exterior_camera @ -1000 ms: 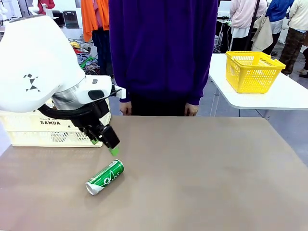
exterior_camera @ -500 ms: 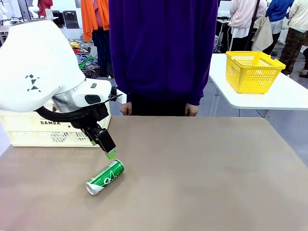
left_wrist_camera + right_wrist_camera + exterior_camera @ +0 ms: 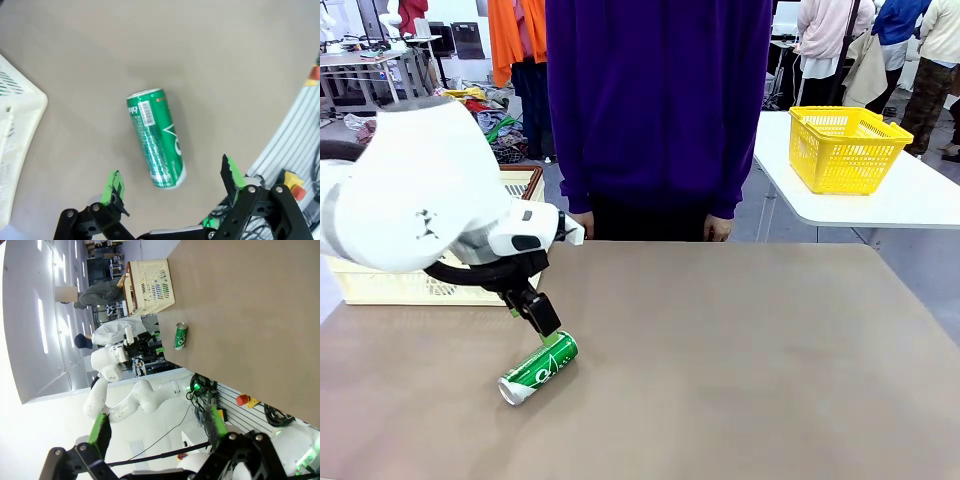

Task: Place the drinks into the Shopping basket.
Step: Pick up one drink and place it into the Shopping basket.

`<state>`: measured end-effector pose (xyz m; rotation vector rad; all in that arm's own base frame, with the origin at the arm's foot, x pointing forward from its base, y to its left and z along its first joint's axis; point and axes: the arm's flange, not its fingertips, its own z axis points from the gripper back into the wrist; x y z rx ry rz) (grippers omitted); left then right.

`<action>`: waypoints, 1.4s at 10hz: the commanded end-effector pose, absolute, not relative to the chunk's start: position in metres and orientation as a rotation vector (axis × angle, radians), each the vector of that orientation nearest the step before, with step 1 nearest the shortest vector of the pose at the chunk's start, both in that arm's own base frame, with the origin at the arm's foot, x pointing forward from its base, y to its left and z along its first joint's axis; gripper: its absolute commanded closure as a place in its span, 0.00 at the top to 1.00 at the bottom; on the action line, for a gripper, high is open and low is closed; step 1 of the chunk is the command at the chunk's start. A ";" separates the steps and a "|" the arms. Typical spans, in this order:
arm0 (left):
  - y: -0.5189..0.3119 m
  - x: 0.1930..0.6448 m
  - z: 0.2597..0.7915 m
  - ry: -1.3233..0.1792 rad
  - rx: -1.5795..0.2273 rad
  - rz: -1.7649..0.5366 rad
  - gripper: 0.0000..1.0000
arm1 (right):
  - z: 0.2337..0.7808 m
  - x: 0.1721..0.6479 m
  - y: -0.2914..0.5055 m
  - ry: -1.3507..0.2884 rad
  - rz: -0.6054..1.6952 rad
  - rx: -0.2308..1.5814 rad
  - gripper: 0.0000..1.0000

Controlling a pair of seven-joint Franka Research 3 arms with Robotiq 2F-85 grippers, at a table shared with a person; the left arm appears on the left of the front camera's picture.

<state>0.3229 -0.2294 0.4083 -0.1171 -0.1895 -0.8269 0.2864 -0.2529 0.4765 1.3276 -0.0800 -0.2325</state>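
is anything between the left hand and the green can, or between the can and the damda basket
Nothing visible. The left hand hangs open just above the green can, which lies on its side on the bare table. The stretch of tabletop from the can to the cream basket looks bare too.

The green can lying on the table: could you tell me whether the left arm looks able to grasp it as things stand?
Probably yes: the left claw hangs open just above the can, with nothing between them.
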 end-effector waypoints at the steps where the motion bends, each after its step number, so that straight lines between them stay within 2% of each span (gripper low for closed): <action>1: -0.232 0.318 0.370 -0.202 -0.060 -0.794 1.00 | 0.480 0.285 -0.253 -0.062 -0.240 1.316 1.00; 6: -0.251 0.320 0.312 -0.101 0.069 -0.744 1.00 | 0.480 0.285 -0.253 -0.062 -0.240 1.316 1.00; 12: -0.260 0.325 0.293 -0.066 0.055 -0.760 1.00 | 0.480 0.285 -0.253 -0.062 -0.240 1.316 1.00; 14: -0.263 0.327 0.294 -0.072 0.061 -0.774 0.00 | 0.480 0.285 -0.253 -0.062 -0.240 1.316 1.00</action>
